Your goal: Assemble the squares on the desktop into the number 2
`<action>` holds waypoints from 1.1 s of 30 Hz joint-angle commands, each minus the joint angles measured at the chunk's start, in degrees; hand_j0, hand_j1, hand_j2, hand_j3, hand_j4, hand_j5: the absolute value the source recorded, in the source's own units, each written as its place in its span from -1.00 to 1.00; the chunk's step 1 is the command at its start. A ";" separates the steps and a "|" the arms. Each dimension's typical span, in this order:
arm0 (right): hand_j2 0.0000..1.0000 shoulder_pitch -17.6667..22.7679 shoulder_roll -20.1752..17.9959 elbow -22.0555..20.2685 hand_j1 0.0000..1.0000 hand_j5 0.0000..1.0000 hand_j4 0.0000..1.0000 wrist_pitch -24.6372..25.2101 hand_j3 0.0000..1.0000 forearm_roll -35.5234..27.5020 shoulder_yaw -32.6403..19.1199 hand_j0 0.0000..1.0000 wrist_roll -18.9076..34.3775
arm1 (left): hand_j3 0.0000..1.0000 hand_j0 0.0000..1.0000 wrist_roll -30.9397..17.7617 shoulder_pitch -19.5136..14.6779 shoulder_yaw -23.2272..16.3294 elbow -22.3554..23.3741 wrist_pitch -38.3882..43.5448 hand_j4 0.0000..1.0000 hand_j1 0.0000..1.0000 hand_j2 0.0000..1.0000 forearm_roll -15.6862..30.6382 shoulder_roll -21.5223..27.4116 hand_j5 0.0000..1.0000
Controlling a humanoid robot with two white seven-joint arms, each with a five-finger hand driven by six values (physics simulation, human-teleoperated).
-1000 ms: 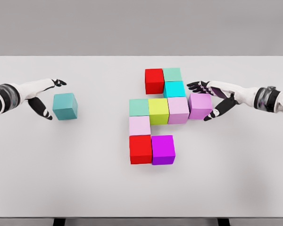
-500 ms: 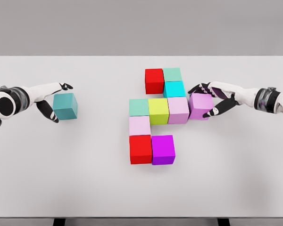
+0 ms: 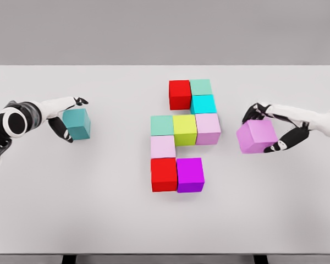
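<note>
1. The white table (image 3: 99, 220) carries everything; the cluster of squares at its middle is the landmark here.
2. That cluster (image 3: 184, 135) reads as a partial 2: red, pale green and cyan on top, a green-yellow-pink middle row, then pink, red and magenta below. It looks short of a piece at its bottom right.
3. The right hand (image 3: 269, 129) is clamped on the violet cube (image 3: 257, 136) and has pulled it away; a second ago that cube touched the cluster's right edge, now it sits well apart, tilted as if lifted. Likely it is being relocated.
4. The left hand (image 3: 63, 118), far left of the cluster, has its fingers still open around the teal cube (image 3: 77, 124).
</note>
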 commanded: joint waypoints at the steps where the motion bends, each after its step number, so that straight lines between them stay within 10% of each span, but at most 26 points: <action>1: -0.33 0.26 -6.28 -11.34 -0.33 -0.33 -0.33 -2.97 -0.33 -0.91 -0.51 -0.33 -0.12 | 0.99 0.99 0.02 0.00 -0.10 0.53 -0.14 0.99 0.99 0.99 -0.32 -0.45 0.99; 12: -0.21 5.01 -2.77 -16.71 -0.21 -0.21 -0.21 -2.53 -0.21 -1.53 -0.07 -0.21 -0.12 | 0.96 0.96 0.02 0.00 -0.45 1.32 -0.14 0.96 0.96 0.96 -0.32 -0.36 0.96; 18: -0.20 5.10 -1.98 -15.40 -0.20 -0.20 -0.20 13.64 -0.20 -5.04 -0.24 -0.20 -0.12 | 0.90 0.90 0.02 0.00 -0.45 1.32 -0.14 0.90 0.90 0.90 -0.32 -0.36 0.90; 33: -0.12 6.42 -0.22 -13.20 -0.12 -0.12 -0.12 15.75 -0.12 -9.70 -0.33 -0.12 -0.12 | 0.40 0.40 0.02 -0.09 -0.28 1.32 -0.14 0.40 0.40 0.40 -0.32 -0.36 0.40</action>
